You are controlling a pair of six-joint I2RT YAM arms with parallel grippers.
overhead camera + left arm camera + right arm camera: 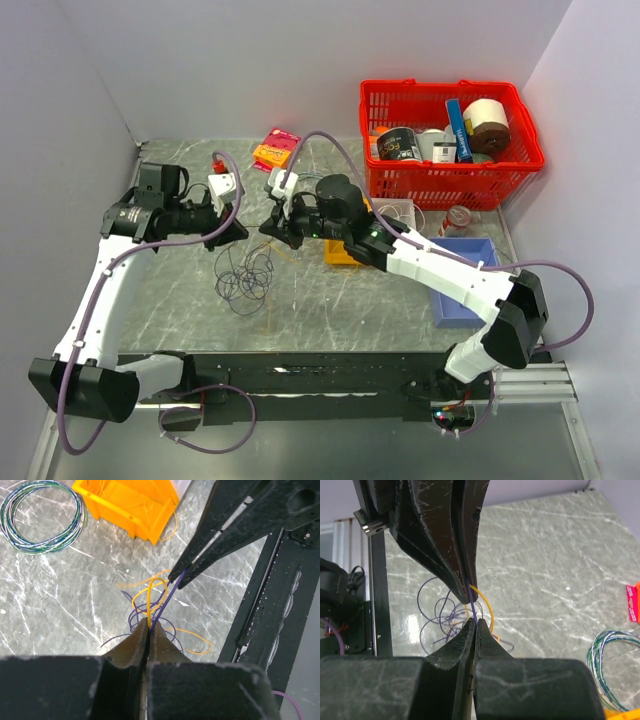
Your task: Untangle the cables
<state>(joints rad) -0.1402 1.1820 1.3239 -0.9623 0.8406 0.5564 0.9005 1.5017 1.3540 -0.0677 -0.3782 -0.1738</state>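
Observation:
The cables (pixel 245 275) are a loose tangle of thin purple and yellow strands lying on the marble table, partly lifted at the top. My left gripper (pixel 149 625) is shut on a yellow and a purple strand just above the tangle. My right gripper (pixel 476 622) is shut on the same purple strand (pixel 472 607), tip to tip with the left one. A short taut length of purple strand (pixel 166 597) spans the small gap between them. In the top view the left gripper (pixel 240 232) and right gripper (pixel 268 228) meet over the table's middle. A yellow loop (pixel 489 607) hangs beside them.
An orange bin (pixel 130 505) and a round blue-green wire coil (pixel 42 517) lie beyond the tangle. A red basket (pixel 440 85) of goods stands at the back right, a blue tray (pixel 470 250) on the right. A black rail (pixel 330 370) runs along the near edge.

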